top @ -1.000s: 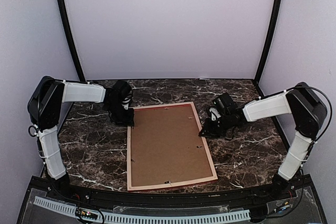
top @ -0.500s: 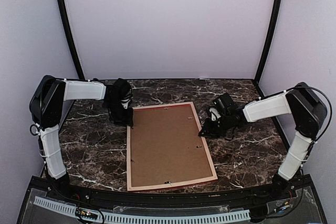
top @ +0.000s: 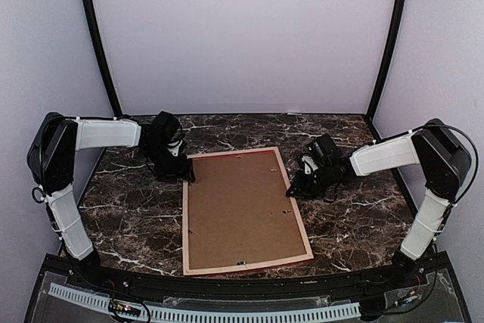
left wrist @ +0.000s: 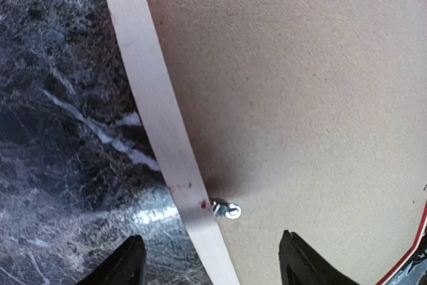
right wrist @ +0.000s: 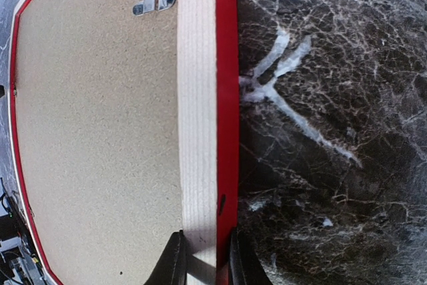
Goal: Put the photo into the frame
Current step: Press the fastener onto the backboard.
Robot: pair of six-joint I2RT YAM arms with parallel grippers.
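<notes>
The frame [top: 300,217] lies face down on the marble table [top: 355,217], pale wood back upward, with its short near rail close to the arm bases. A brown backing board [top: 242,209] fills the opening. The photo is not visible anywhere; it may sit under the board, but I cannot tell.

Farther along, the right gripper [top: 291,193] is at the frame's right rail. Its wrist view shows the fingers narrowed onto that rail [right wrist: 203,258], one on the pale wood and one against the red outer edge, pinning it.

Farthest back, the left gripper [top: 185,175] hovers by the far left corner. Its jaws stand wide and hold nothing [left wrist: 213,265], straddling the left rail just beside a small metal clip [left wrist: 227,209].

This looks like the closing step, locking the board in. The next move probably takes the left gripper nearer along the left rail to close there while the right side keeps the frame from sliding.
</notes>
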